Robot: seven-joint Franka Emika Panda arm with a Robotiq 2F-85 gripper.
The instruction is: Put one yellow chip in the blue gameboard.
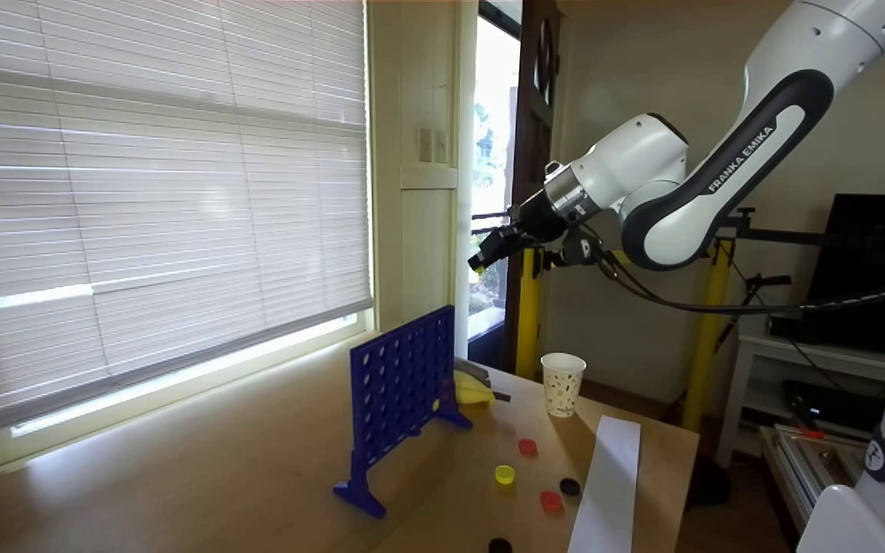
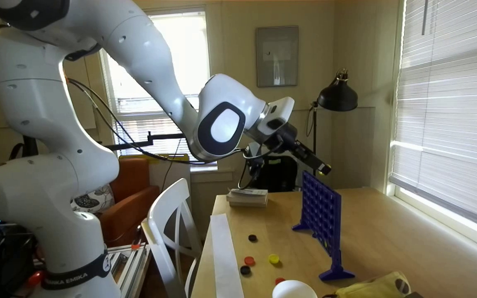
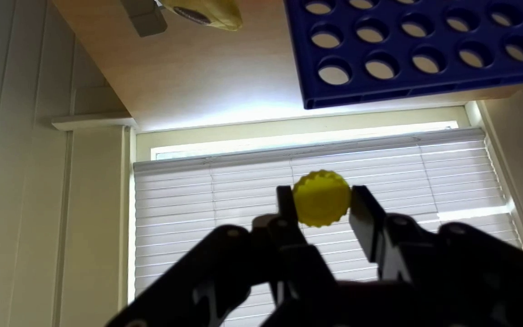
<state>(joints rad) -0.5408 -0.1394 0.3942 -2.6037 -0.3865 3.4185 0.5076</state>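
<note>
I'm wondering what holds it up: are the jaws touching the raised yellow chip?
Touching: the wrist view shows the yellow chip pinched between the jaws, one against each side.

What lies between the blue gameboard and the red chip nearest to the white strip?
A loose yellow chip lies between the blue gameboard and that red chip, in both exterior views.
</note>
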